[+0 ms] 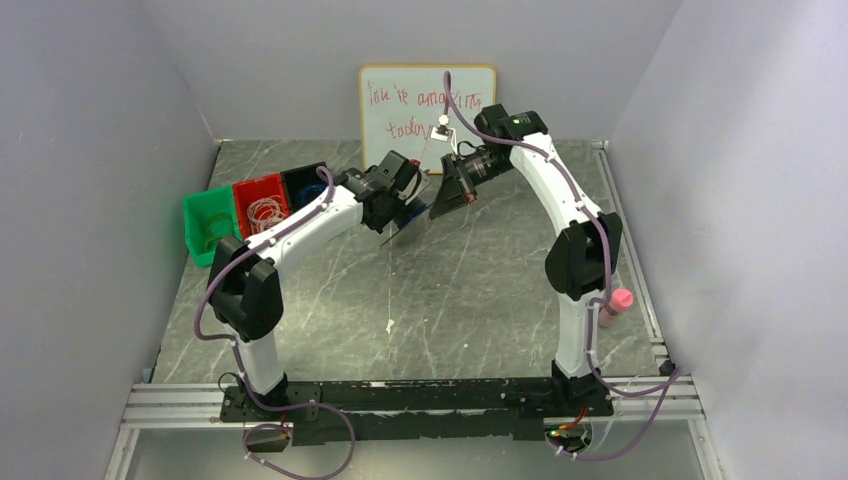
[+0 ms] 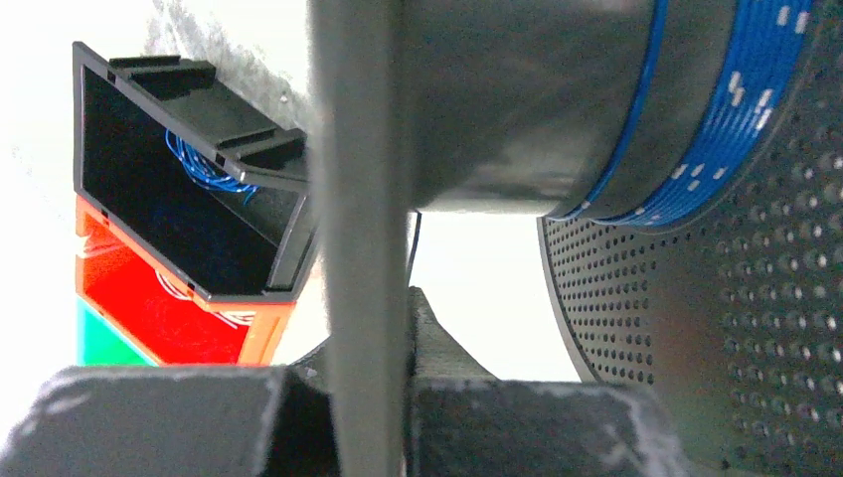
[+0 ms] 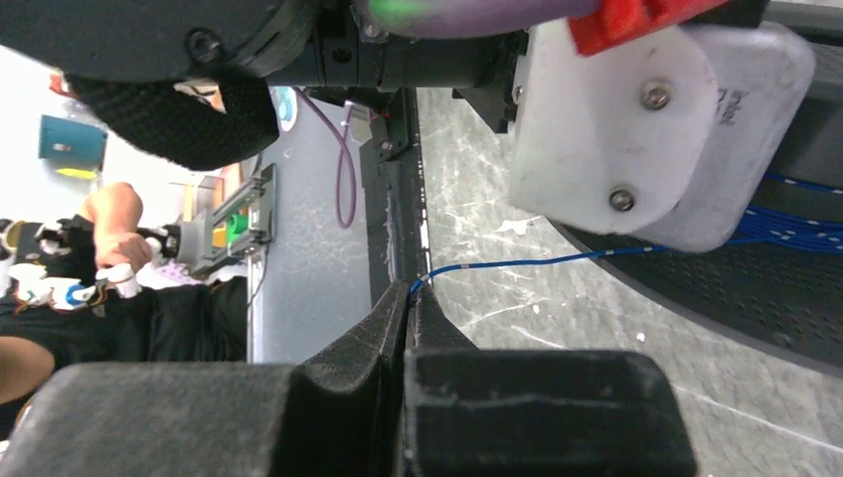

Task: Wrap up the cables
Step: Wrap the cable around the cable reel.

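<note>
Right claw pinches blue cable — left claw clamps spool

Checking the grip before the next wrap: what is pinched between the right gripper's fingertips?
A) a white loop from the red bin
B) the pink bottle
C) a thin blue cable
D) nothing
C: in the right wrist view the right gripper has its fingertips closed on the thin blue cable, which runs from there across to the spool.

Two arms, three bins, one spool, one whiteboard.
</note>
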You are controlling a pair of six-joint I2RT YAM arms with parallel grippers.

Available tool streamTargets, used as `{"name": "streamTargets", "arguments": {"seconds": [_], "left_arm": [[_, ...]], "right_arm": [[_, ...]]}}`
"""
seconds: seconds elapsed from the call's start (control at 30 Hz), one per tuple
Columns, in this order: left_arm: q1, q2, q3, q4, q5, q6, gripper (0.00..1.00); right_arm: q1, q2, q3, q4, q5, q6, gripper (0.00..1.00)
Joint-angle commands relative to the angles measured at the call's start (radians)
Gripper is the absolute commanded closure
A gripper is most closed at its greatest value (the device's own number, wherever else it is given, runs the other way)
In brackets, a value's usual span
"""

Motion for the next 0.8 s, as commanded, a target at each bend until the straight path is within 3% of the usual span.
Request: {"name": "streamTargets", "arguments": {"seconds": [0.0,0.23,0.43,0.6,0.77], "left_arm": [[-0.017,-0.091,-0.036,0.126,-0.021,0.038,0.98],[-0.046,-0.179,-0.115,0.22,-0.007,0.115,0.98],[-0.047,-0.198,-0.101,0.245,-0.111,0.143,0.98],[-0.03,-0.174,-0.033,0.209,-0.18,0.07,0.98],[0.001,-0.182,0.012,0.205,-0.164,-0.01,0.98]], "right_arm": [[0.007,-0.03,-0.038,0.064,-0.123,0.059,1.0],[0.004,-0.002,-0.026,0.063,-0.104,0.056,1.0],[0.004,-0.057,-0.056,0.033,0.048,0.021,0.87],[0.004,-0.104,-0.11,-0.049,0.09,-0.104,0.85],[0.004,-0.198,-0.296,0.14,0.091,-0.079,0.87]]}}
